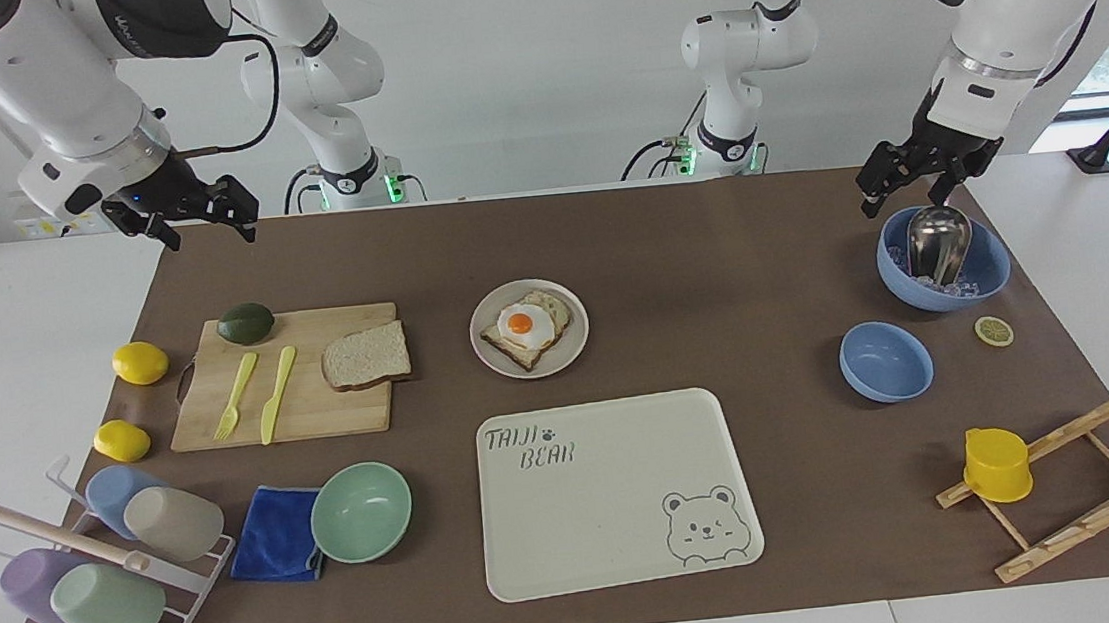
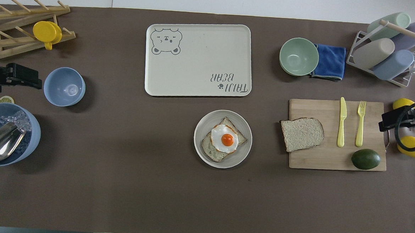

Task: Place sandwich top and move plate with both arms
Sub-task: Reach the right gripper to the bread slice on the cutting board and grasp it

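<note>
Sandwich top (image 1: 366, 356) on cutting board (image 1: 303, 414) — both pincers open.

The bread slice (image 1: 367, 357) is laid on the cutting board (image 1: 322, 412), beside a yellow knife (image 1: 278, 394) and fork (image 1: 237, 395). The plate (image 1: 529, 329), with egg toast (image 1: 524, 328) on it, is set nearer the robots than the tray (image 1: 619, 507). The right gripper (image 1: 195, 217) and left gripper (image 1: 914, 175) are held open, raised at the table's ends.
</note>
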`<state>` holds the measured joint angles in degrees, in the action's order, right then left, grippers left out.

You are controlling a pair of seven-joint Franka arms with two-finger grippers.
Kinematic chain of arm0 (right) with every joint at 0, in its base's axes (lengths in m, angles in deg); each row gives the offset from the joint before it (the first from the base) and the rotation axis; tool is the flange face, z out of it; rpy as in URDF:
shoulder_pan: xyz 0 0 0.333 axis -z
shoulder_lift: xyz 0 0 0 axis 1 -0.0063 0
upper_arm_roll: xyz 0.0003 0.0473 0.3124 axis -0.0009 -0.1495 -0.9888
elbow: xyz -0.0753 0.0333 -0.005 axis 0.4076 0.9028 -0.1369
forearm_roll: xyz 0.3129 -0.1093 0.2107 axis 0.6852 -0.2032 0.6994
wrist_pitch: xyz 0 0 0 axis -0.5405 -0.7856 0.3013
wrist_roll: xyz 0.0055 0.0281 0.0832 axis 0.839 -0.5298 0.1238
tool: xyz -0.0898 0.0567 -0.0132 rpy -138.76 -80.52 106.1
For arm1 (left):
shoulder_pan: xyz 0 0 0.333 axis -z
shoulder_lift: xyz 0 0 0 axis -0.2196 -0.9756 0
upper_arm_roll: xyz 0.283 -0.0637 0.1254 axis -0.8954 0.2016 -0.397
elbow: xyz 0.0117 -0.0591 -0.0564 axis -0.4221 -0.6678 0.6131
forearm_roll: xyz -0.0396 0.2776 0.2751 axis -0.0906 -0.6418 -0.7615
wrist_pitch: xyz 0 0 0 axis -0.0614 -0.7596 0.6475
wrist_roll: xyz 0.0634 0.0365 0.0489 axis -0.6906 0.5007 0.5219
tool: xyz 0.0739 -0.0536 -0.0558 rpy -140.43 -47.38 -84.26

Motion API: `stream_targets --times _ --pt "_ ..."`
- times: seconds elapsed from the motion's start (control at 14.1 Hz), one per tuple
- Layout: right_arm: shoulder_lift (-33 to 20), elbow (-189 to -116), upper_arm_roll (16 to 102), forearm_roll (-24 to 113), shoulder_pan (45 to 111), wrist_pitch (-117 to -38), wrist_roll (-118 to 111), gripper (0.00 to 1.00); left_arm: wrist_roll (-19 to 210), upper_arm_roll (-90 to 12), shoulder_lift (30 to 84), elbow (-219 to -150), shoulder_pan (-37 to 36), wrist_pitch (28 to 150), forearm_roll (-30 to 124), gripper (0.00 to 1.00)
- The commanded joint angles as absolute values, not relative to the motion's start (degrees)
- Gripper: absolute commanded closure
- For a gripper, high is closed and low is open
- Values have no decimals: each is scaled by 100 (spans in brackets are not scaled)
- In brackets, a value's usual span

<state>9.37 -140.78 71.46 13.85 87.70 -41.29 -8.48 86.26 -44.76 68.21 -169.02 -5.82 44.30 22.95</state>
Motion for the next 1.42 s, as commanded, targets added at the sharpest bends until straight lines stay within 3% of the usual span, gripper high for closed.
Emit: stream_targets --times 0.0,0.43,0.64,1.07,1.35 --pt "983 -14094 7106 1274 8779 -4141 -946 0 8574 -4428 6916 -16959 -653 4383 2260 0" --pt "1027 -14190 7000 1274 8727 -4210 -885 0 8574 -4428 6916 -16959 -653 4383 2252 0" --pt "1001 -14638 6991 1090 8227 -4975 -989 0 8574 -4428 6916 -16959 -653 4383 2260 0" --pt "53 -14691 6982 158 7075 -5291 -2323 0 8574 -4428 6916 -16959 -653 4383 2251 0" --pt "121 -15962 6973 140 6715 -6492 -3167 0 8574 -4428 6916 -16959 -653 4383 2251 0"
